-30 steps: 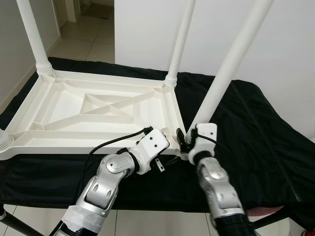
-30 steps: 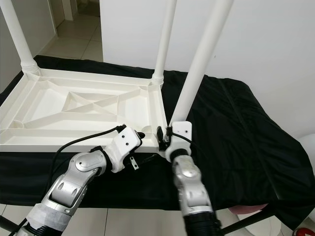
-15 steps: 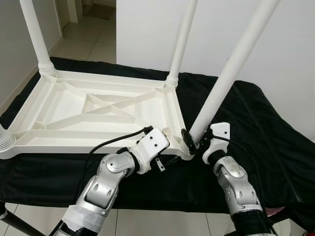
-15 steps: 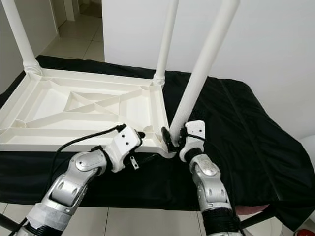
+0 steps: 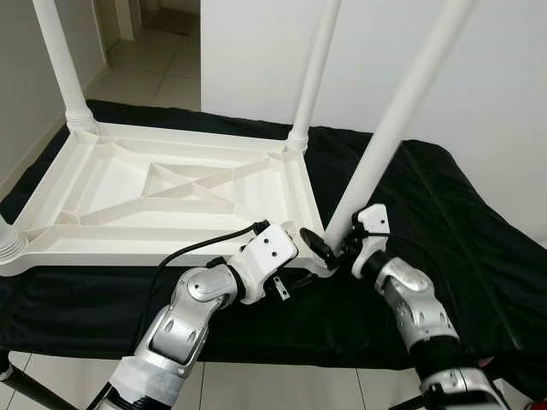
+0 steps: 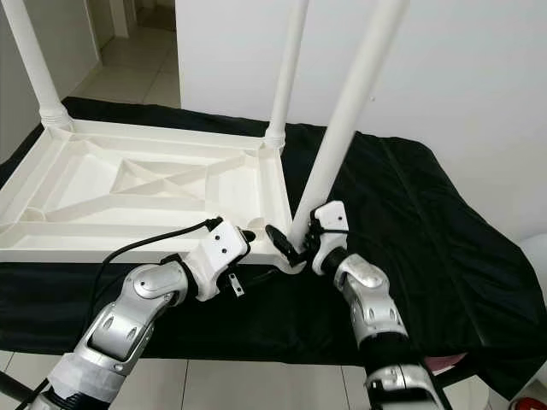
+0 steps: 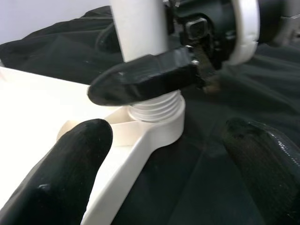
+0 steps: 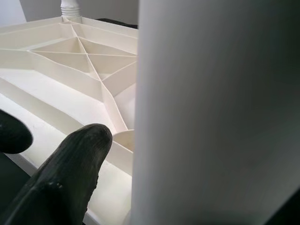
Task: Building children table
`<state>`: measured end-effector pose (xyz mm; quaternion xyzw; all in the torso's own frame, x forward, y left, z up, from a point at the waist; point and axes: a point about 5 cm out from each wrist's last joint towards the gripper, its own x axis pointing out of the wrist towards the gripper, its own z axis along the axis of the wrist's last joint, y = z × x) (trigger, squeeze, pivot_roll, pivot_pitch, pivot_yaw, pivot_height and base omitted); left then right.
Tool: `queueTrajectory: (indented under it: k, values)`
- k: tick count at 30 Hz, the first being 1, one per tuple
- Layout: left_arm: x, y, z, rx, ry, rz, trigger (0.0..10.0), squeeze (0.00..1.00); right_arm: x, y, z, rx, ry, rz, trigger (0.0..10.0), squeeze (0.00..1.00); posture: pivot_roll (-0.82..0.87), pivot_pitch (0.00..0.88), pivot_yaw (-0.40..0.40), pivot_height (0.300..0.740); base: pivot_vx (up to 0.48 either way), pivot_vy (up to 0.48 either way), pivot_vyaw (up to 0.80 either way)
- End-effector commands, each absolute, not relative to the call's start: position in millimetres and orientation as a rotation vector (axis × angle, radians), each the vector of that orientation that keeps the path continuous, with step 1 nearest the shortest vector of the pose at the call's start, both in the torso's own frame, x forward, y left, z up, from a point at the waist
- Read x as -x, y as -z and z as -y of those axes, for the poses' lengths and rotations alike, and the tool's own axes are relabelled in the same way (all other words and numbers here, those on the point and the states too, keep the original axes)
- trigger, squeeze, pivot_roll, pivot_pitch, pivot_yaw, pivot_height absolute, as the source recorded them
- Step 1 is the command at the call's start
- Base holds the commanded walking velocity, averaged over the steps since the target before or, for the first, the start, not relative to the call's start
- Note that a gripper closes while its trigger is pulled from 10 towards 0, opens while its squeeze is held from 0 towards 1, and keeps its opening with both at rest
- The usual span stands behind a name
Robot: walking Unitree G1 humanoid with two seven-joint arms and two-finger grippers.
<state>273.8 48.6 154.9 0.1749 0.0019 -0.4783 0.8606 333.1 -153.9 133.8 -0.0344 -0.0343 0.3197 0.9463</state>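
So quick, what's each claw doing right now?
Left gripper: open, holding nothing, by the table corner.
Right gripper: open around the white table leg near its base.

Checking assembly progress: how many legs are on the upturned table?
4: far-left leg, far-right leg, near-left corner leg mostly cropped, near-right leg in the open right pincer.

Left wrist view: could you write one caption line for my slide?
Right tool is open around the white leg just above its threaded base at the upturned tabletop corner socket.
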Motion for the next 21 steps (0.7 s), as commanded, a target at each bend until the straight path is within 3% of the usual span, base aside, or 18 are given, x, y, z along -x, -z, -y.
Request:
queueTrajectory:
  k: [1,2,3,4,5,6,7,21]
  values:
    - [-272.5,-156.7,-44.0,-0.361,0.995,0.007,10.0,0.0,-335.5,-131.6,152.7,0.099,-0.668,0.053,10.0,0.0,-0.01,0.0,-0.115,0.74,0.0,0.0,0.0]
    - [-272.4,-156.7,-43.7,-0.36,0.996,0.006,10.0,0.0,-337.3,-131.5,152.8,0.103,-0.671,0.05,10.0,0.0,-0.01,0.0,-0.116,0.74,0.0,0.0,0.0]
    - [-272.3,-156.6,-43.4,-0.359,0.996,0.006,10.0,0.0,-338.4,-130.9,152.9,0.108,-0.681,0.045,5.3,0.0,0.0,0.0,-0.12,0.74,0.0,0.0,0.0]
    - [-272.1,-156.6,-43.3,-0.358,0.996,0.006,10.0,0.0,-339.1,-130.3,153.2,0.112,-0.691,0.042,5.3,0.0,0.0,0.0,-0.12,0.74,0.0,0.0,0.0]
    - [-271.9,-156.7,-43.2,-0.359,0.995,0.006,10.0,0.0,-339.3,-128.9,153.5,0.111,-0.702,0.033,1.3,0.0,0.0,0.0,-0.124,0.74,0.0,0.0,0.0]
    - [-271.7,-156.8,-43.3,-0.359,0.994,0.006,10.0,0.0,-339.3,-127.9,153.8,0.111,-0.709,0.026,1.3,0.0,0.0,0.0,-0.124,0.74,0.0,0.0,0.0]
    - [-271.3,-156.7,-43.7,-0.359,0.993,0.006,10.0,0.0,-338.4,-125.2,154.5,0.109,-0.716,0.012,0.0,0.0,0.0,0.0,-0.128,0.74,0.0,0.0,0.0]
    - [-270.3,-156.0,-44.1,-0.356,0.986,0.002,10.0,0.0,-330.5,-106.6,157.8,0.093,-0.775,-0.047,0.0,0.0,0.0,0.0,-0.127,0.74,0.0,0.0,0.0]
